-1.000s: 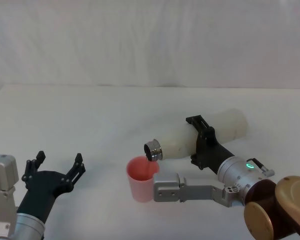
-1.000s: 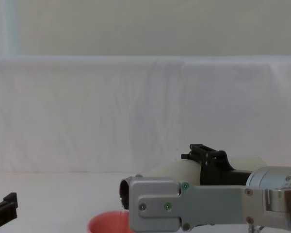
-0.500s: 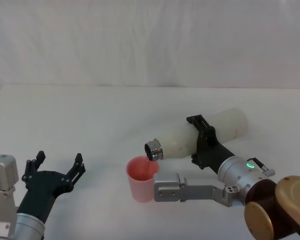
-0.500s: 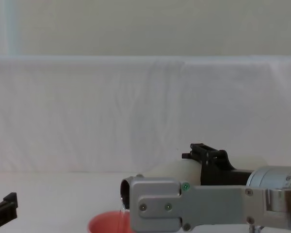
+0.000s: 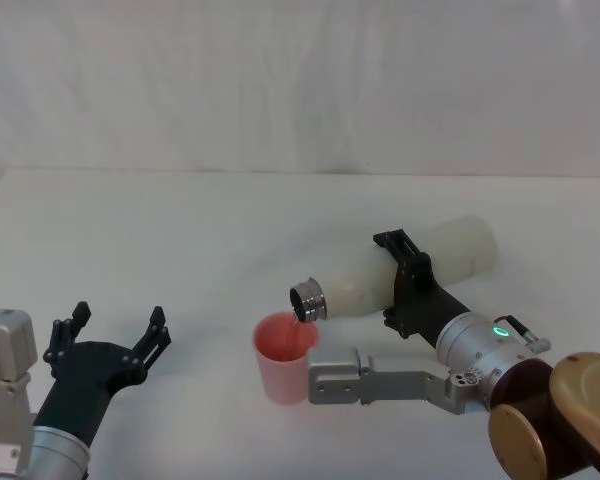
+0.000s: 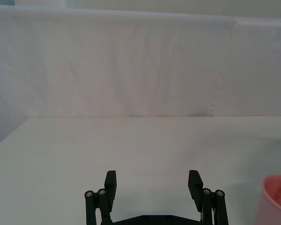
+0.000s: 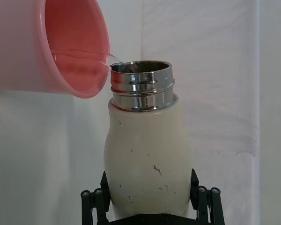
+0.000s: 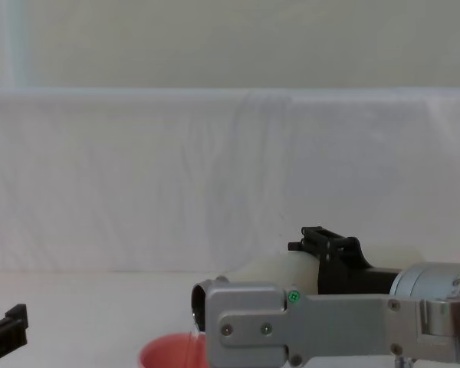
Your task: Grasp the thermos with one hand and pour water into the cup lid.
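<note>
So the thermos point(image 5: 410, 272) is a smooth cream-white cylinder with rounded shoulders and a shiny threaded steel neck, and it's tipped way over, nearly horizontal, mouth pointing left and slightly down. In the right wrist view you can see small dark specks on its matte body point(image 7: 148, 159), no readable label anywhere. The right gripper point(image 5: 405, 285) has its black jaws clamped around the bottle's middle, one on each side, with the silver-grey wrist behind it showing a small green light and a grey boxy bracket sticking out to the left.

The cup lid point(image 5: 283, 356) is a little salmon-pink round cup, thin rim, smooth plastic look, standing upright on the white surface point(image 5: 180, 240) just below the steel mouth. The right wrist view shows a thin clear stream of water going from the neck over the rim into the cup lid point(image 7: 70, 44), with some water already pooled inside.

The left gripper point(image 5: 110, 345) sits low at the near left, well apart from the cup, jaws spread wide and holding nothing. A white wrinkled cloth backdrop point(image 8: 215, 169) hangs behind the far edge.
</note>
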You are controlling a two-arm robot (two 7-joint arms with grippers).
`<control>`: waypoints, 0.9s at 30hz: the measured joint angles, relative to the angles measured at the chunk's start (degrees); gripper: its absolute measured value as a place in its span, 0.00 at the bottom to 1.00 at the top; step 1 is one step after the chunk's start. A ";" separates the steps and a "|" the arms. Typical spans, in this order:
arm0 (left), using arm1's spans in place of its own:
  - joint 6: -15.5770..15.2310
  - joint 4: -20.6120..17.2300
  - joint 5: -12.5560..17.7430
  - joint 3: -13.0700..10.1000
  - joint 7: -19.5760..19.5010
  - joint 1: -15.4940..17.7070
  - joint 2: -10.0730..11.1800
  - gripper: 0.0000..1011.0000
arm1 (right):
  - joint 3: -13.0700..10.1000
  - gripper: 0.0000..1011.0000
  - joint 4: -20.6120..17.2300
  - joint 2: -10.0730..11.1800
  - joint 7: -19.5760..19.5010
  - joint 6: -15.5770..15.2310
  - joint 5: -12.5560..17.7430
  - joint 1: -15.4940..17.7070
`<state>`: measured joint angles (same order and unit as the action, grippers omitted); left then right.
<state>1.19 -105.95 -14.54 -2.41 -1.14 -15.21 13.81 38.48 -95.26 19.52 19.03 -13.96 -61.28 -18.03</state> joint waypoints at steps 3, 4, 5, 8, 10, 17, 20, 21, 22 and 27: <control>0.00 0.00 0.00 0.00 0.00 0.00 0.00 0.99 | -0.01 0.95 -0.01 0.00 0.00 0.00 -0.01 0.01; 0.00 0.00 0.00 0.00 0.00 0.00 0.00 0.99 | -0.01 0.95 -0.01 0.00 0.00 0.00 -0.02 0.01; 0.00 0.00 0.00 0.00 0.00 0.00 0.00 0.99 | -0.02 0.95 -0.01 0.00 0.00 0.00 -0.03 0.01; 0.00 0.00 0.00 0.00 0.00 0.00 0.00 0.99 | -0.03 0.95 -0.05 0.00 0.00 -0.01 -0.11 0.00; 0.00 0.00 0.00 0.00 0.00 0.00 0.00 0.99 | -0.03 0.95 -0.05 0.00 0.00 -0.01 -0.13 -0.04; 0.00 0.00 0.00 0.00 0.00 0.00 0.00 0.99 | -0.04 0.95 -0.04 0.01 0.05 0.02 -0.14 -0.16; 0.00 0.00 0.00 0.00 0.00 0.00 0.00 0.99 | -0.03 0.95 -0.02 0.03 0.08 0.03 -0.16 -0.18; 0.00 0.00 0.00 0.00 0.00 0.00 0.00 0.99 | -0.02 0.95 -0.02 0.05 0.09 0.04 -0.17 -0.20; 0.00 0.00 0.00 0.00 0.00 0.00 0.00 0.99 | -0.01 0.95 -0.02 0.06 0.09 0.05 -0.17 -0.21; 0.00 0.00 0.00 0.00 0.00 0.00 0.00 0.99 | 0.07 0.95 -0.01 0.13 0.21 0.09 -0.24 -0.28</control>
<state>1.19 -105.95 -14.54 -2.41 -1.14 -15.21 13.80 38.55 -95.26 19.65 19.24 -13.86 -61.51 -18.32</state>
